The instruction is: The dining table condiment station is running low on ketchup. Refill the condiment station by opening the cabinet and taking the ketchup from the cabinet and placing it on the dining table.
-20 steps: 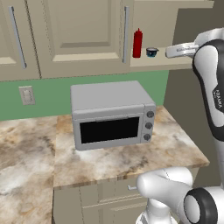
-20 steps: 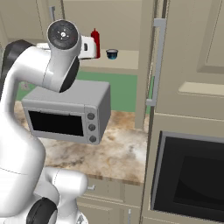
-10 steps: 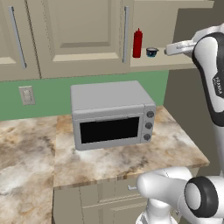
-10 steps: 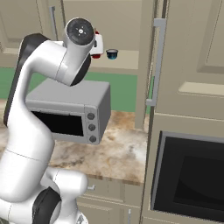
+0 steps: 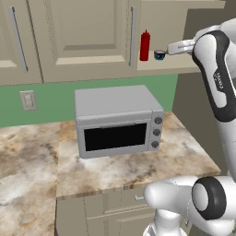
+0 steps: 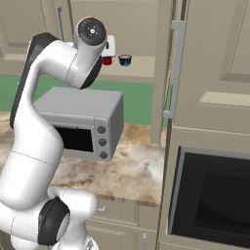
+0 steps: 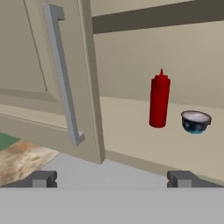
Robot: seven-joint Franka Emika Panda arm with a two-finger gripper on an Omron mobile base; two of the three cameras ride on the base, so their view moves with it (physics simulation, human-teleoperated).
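The cabinet (image 7: 131,57) stands open; the ketchup (image 7: 159,100) is upright mid-shelf beside a dark bowl (image 7: 195,121). The gripper (image 7: 113,178) holds its jaws wide, empty.

The ketchup (image 7: 159,100) looks like smooth red plastic with a faint sheen; the small bowl (image 7: 196,121) beside it is glossy and dark. The cabinet (image 7: 48,74) door is matt beige, painted-looking, its bar handle (image 7: 62,74) brushed silver metal. The microwave (image 5: 117,121) is matt grey metal on a polished marbled stone tabletop (image 5: 32,152)

microwave (image 5: 117,120): grey, on marbled worktop (image 5: 138,163) | small dark bowl (image 7: 196,121): upright on shelf
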